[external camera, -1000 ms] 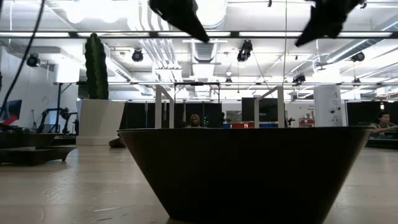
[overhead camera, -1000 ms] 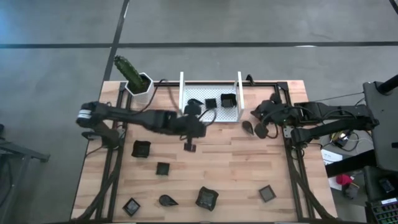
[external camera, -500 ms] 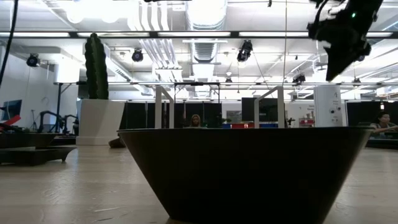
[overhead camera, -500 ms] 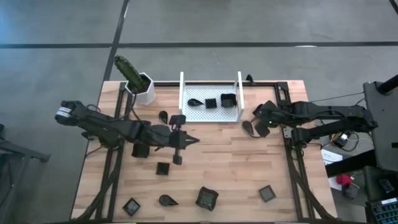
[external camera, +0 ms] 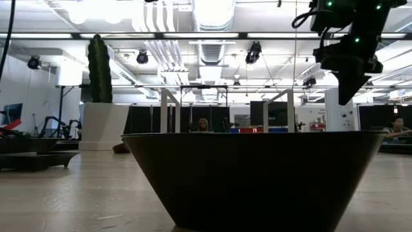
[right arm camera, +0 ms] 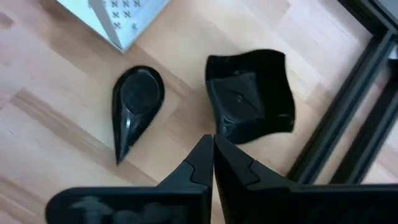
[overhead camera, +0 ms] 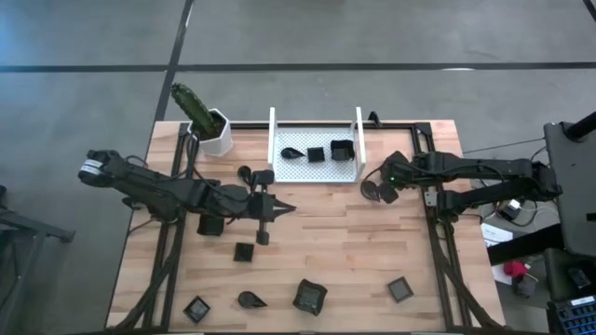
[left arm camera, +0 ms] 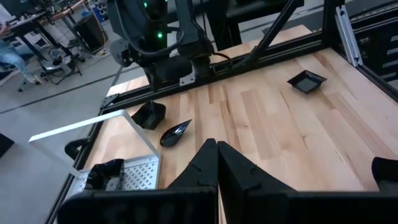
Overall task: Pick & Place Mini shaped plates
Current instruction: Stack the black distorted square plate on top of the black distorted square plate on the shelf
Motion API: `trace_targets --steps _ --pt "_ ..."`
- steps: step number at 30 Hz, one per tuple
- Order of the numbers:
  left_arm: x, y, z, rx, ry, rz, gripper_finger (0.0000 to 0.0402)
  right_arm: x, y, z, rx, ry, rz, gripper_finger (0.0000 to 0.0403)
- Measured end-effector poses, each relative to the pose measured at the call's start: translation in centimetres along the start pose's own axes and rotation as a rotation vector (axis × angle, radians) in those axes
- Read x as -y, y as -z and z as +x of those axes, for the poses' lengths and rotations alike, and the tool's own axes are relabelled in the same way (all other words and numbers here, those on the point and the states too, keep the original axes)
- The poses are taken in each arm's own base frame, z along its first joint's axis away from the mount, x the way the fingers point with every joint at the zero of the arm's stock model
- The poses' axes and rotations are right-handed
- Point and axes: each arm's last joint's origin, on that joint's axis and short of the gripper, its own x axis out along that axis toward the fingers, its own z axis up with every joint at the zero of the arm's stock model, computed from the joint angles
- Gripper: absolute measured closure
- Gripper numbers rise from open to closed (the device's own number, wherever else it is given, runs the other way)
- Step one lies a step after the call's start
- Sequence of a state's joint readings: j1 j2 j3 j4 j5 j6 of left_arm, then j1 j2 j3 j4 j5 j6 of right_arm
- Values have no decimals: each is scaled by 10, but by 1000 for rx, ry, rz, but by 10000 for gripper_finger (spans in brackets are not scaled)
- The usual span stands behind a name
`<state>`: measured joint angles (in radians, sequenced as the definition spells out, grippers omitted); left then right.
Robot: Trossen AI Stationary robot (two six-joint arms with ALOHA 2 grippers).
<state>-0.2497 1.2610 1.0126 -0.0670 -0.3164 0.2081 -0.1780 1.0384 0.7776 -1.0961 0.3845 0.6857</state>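
Note:
Small dark plates lie scattered on the wooden table [overhead camera: 317, 242]; three lie in the white perforated tray [overhead camera: 312, 166] at the far edge. My right gripper [right arm camera: 212, 142] is shut and empty, pointing down, above the table. It stands between a teardrop plate [right arm camera: 137, 99] and a square plate [right arm camera: 249, 96] near the tray's right side. It also shows in the high view [overhead camera: 382, 191] and the low view [external camera: 347, 90]. My left gripper [overhead camera: 292, 209] is shut and empty over the table's middle, pointing toward the right edge; it also shows in its wrist view [left arm camera: 216, 148].
A white pot with a cactus [overhead camera: 207, 126] stands at the far left corner. Loose plates lie along the near edge [overhead camera: 310, 296], and one sits under my left arm [overhead camera: 212, 223]. One plate [external camera: 257, 180] fills the low view. Black frame rails [overhead camera: 433, 214] run along the table's sides.
My left gripper has drawn back from the tray's near left part toward the table's left and near side, and now points toward the right edge. A teardrop plate shows in the tray where it stood. My right gripper has gone down toward the two plates beside the tray.

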Motion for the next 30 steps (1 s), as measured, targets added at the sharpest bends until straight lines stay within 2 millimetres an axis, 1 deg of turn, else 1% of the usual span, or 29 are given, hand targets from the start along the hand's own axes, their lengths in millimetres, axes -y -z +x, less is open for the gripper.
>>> trace_targets --steps 3,9,13,17,25,30 --pt "0 0 0 -1 0 1 401 -3 -1 4 -12 11 -14 374" --pt "0 1 0 -3 1 2 401 -10 -5 14 -29 68 -18 323" --pt "0 1 0 -3 1 2 401 -12 -10 24 -57 97 -12 303" --pt "0 1 0 -3 1 2 401 -11 -14 36 -104 140 -7 298" --pt "1 1 0 -3 5 3 401 -15 -22 57 -151 172 -46 302" --pt "1 1 0 -3 5 1 401 -17 -22 68 -185 191 -79 298"
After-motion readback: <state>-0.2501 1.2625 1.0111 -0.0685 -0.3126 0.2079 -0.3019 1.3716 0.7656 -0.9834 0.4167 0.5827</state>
